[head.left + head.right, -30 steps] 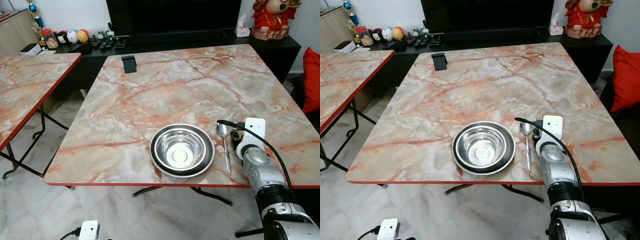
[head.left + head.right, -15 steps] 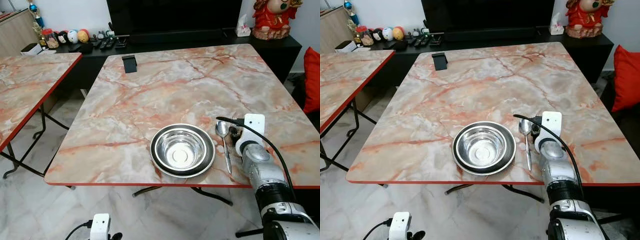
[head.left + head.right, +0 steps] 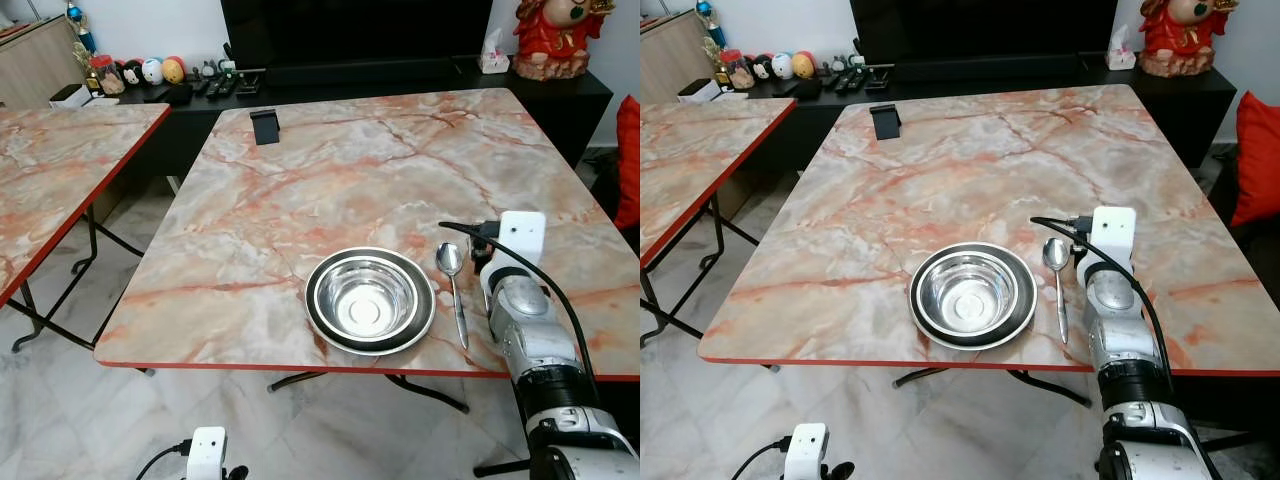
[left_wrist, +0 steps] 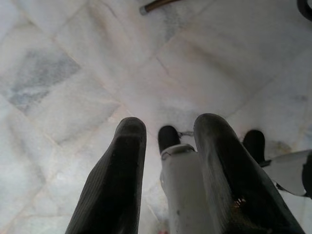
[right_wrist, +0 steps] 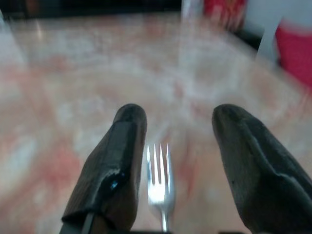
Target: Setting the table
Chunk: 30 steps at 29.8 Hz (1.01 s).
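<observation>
My right tool (image 5: pixel 178 161), fingers spread, straddles the silver fork (image 5: pixel 158 187) on the marble counter (image 3: pixel 330 190); I'd lift straight, sparing the steel spoon (image 3: pixel 453 290).

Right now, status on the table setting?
Right gripper open over the fork, raised above the table, beside the spoon. Bowl set. Left gripper open, idle near the floor. Nothing in the way.

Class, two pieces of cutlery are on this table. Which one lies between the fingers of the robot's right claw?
The fork: its tines show between the open fingers of the right claw. The spoon lies apart, between that claw and the steel bowl.
</observation>
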Available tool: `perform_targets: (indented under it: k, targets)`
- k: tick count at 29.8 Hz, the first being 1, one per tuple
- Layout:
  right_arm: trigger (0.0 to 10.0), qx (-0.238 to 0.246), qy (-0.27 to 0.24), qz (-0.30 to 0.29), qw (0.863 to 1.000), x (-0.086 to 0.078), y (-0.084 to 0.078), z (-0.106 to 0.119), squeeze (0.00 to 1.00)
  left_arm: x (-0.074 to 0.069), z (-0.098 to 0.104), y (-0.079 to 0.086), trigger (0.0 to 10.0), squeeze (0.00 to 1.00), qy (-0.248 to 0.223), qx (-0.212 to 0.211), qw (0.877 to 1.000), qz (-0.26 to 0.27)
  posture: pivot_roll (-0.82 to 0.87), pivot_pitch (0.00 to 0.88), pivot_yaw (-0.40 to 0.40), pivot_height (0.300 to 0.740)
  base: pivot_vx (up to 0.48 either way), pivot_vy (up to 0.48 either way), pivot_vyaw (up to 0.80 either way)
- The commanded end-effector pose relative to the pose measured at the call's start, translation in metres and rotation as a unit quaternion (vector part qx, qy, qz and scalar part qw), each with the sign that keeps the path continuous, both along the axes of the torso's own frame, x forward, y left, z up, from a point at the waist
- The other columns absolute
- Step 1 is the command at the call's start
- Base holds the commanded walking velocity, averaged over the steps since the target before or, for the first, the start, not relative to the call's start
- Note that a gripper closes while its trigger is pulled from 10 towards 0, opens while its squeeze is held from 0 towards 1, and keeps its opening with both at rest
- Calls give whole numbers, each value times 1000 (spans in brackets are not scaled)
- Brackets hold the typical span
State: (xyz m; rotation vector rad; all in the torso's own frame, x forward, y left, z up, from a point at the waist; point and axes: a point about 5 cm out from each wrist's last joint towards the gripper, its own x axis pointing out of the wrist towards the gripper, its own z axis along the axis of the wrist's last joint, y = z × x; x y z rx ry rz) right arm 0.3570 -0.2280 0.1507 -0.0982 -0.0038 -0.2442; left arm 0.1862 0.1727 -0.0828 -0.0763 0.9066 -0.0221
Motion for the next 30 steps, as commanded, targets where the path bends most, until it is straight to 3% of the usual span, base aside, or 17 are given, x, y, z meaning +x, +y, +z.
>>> perform_targets:
  k: [1, 4, 6, 11, 13, 14, 15, 18, 23, 30]
  targets:
    - [10000, -1, -41, 11, 999, -2, 5, 9, 0, 1, 0, 2, 10000, 0, 0, 12, 1000, 1, -101, 0, 127, 740, 0, 0, 0]
    - [10000, -1, -86, 22, 996, -10, 11, 10, 0, 4, 2, 1, 10000, 0, -6, 18, 1000, 9, -101, 0, 118, 740, 0, 0, 0]
    - [10000, 10, -101, 24, 995, -18, 12, 8, 0, 0, 1, 11, 10000, 0, -11, 23, 999, 21, -100, 0, 112, 740, 0, 0, 0]
    - [10000, 8, -117, 39, 992, -27, 16, 7, 0, -7, 0, 19, 10000, 0, -12, 28, 999, 33, -98, 0, 100, 740, 0, 0, 0]
    - [10000, 4, -128, 48, 991, -34, 17, 6, 0, -12, -1, 27, 10000, 0, -13, 34, 999, 37, -97, 0, 96, 740, 0, 0, 0]
    - [10000, 0, -133, 53, 990, -40, 16, 3, 0, -24, -2, 44, 10000, 0, -8, 43, 998, 46, -99, 0, 93, 740, 0, 0, 0]
    - [10000, -1, -133, 55, 990, -42, 15, 2, 0, -30, -3, 51, 10000, 0, -6, 46, 998, 49, -100, 0, 92, 740, 0, 0, 0]
    - [10000, -1, -133, 60, 989, -44, 16, 1, 0, -38, -3, 62, 10000, 0, -3, 53, 997, 54, -105, 0, 88, 740, 0, 0, 0]
    - [10000, -1, -134, 71, 988, -37, 22, 6, 0, -37, -3, 62, 10000, 0, -5, 53, 997, 63, -105, 0, 49, 740, 0, 0, 0]
    - [10000, -18, -136, 102, 985, -25, 23, 18, 0, -28, -3, 47, 10000, 0, -18, 39, 995, 85, -74, 0, -13, 740, 0, 0, 0]
